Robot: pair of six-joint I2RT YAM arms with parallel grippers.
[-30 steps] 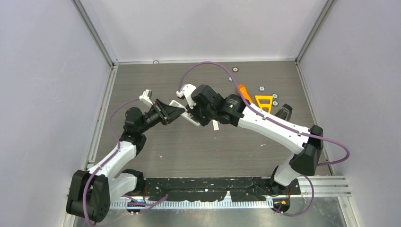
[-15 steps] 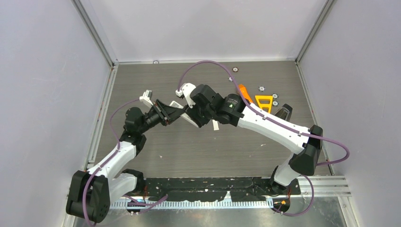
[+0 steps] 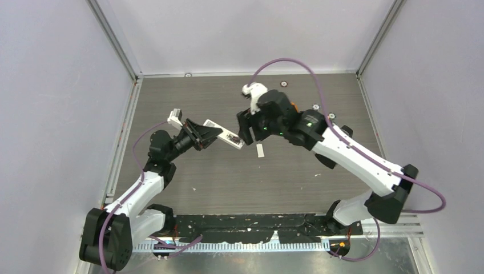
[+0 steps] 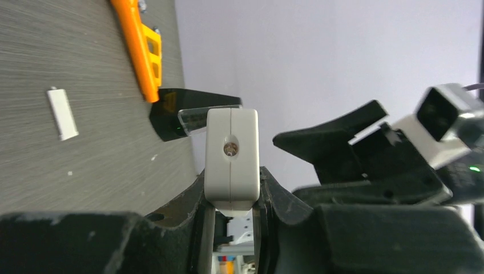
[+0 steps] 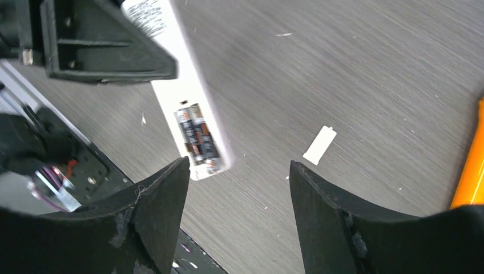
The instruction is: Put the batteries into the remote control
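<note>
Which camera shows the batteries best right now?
Right wrist: the batteries lie side by side in the remote control's open bay. Top external shows only a dark patch; left wrist sees just the remote's end.

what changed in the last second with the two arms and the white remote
The right gripper pulled back to the right, off the slim white remote control; its jaws now stand open and empty. The left gripper still holds the remote in the same spot, with two dark batteries seated in its open compartment. The small white cover stayed on the grey table.
</note>
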